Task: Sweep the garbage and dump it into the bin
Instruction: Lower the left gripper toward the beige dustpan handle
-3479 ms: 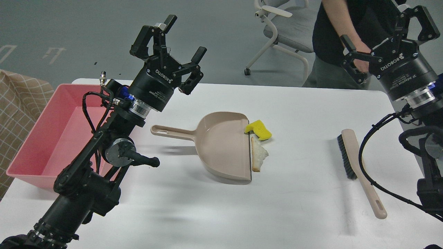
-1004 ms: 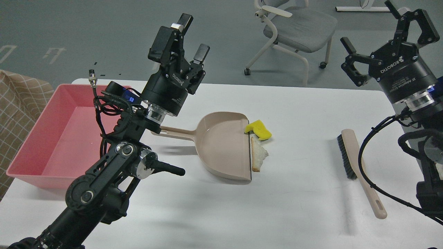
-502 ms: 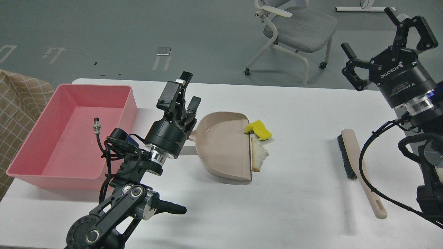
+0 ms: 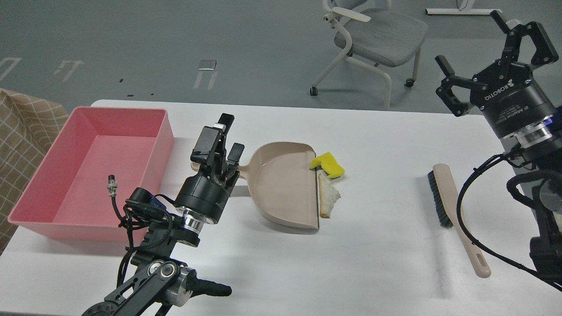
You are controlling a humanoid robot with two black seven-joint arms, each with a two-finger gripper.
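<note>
The garbage lies at the open right lip of the beige dustpan: a yellow sponge chunk resting on the lip and a torn bread slice just outside it. The pink bin stands empty at the table's left. My left gripper is well above the table, open, with most of the dustpan's handle hidden behind it. My right gripper is open and empty, raised high at the far right.
A beige hand brush with dark bristles lies on the white table at the right, below my right gripper. A grey office chair stands beyond the far edge. A checked cloth sits left of the bin.
</note>
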